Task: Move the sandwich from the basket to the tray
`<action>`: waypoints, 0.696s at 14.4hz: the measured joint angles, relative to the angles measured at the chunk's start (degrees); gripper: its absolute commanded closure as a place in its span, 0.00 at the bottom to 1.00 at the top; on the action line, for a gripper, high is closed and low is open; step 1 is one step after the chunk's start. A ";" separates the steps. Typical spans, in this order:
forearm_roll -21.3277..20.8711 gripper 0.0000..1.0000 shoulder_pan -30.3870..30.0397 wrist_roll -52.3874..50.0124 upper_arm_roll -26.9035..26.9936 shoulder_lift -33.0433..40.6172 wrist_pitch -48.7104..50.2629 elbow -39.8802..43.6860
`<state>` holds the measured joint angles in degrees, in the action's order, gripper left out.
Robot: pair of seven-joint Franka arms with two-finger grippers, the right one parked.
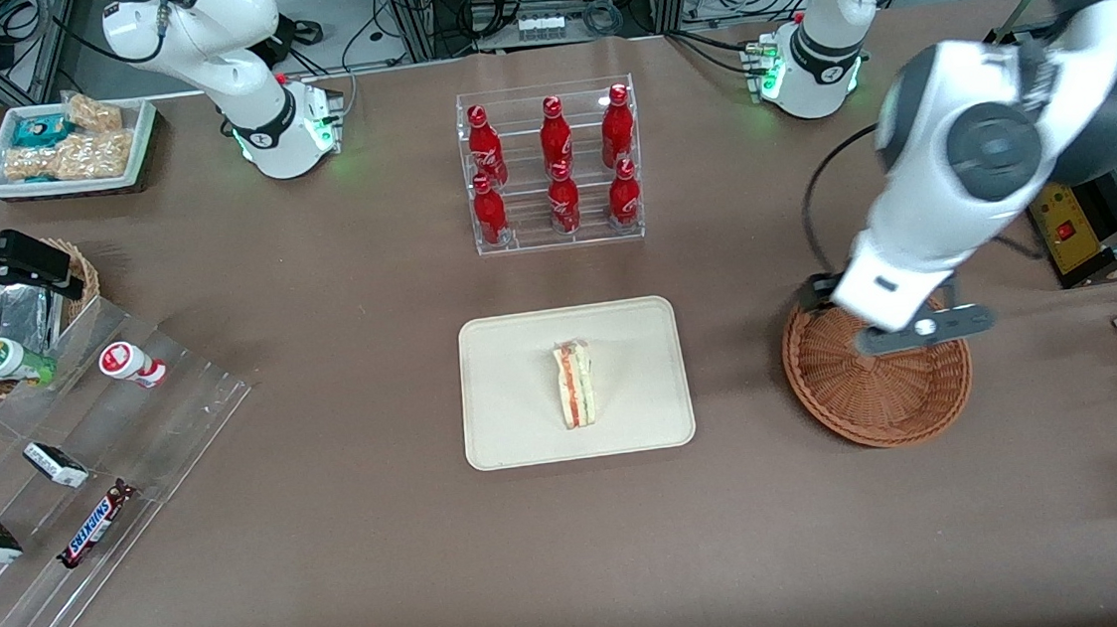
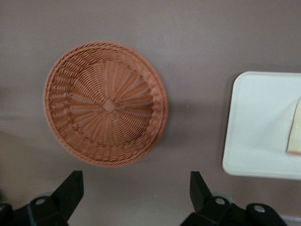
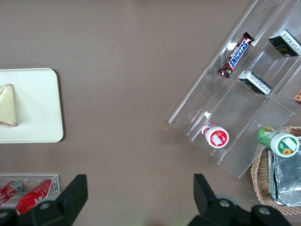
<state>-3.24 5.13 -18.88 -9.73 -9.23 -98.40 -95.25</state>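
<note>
Sandwich (image 1: 574, 384) lies on the tray (image 1: 511, 427), roughly mid-tray, long edge running toward and away from the front camera. In the left wrist view only a pale sliver of it (image 2: 295, 134) shows on the tray (image 2: 256, 122), cut by the frame edge, so its filling can't be made out there. In the right wrist view it (image 3: 8, 105) sits on the tray (image 3: 35, 108) too.

Basket (image 1: 879, 398) has nothing in it; the woven bottom is fully visible in the left wrist view (image 2: 106, 103). From the tray it sits at about 3 o'clock in the front view, near but apart, with bare brown table (image 1: 752, 498) between them.

Left gripper (image 1: 904, 331) hangs above the basket, over the rim part farther from the front camera. Fingers (image 2: 70, 188) spread wide, holding nothing, table visible between them, gripper centre (image 2: 134, 190).

Bottle rack (image 1: 552, 164) with six red bottles stands at 12 o'clock from the tray, farther from the front camera. Clear stepped shelf (image 1: 82, 471) with a Snickers bar (image 1: 95, 524) is toward the parked arm's end.
</note>
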 measured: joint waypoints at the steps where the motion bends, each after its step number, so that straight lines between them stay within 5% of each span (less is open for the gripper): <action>1: 1.11 0.00 -0.46 3.80 1.65 1.81 1.80 -0.36; 10: 3.62 0.00 -4.21 26.85 9.44 9.06 8.71 4.14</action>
<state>0.38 0.92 7.97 -0.29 -0.17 -89.69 -91.10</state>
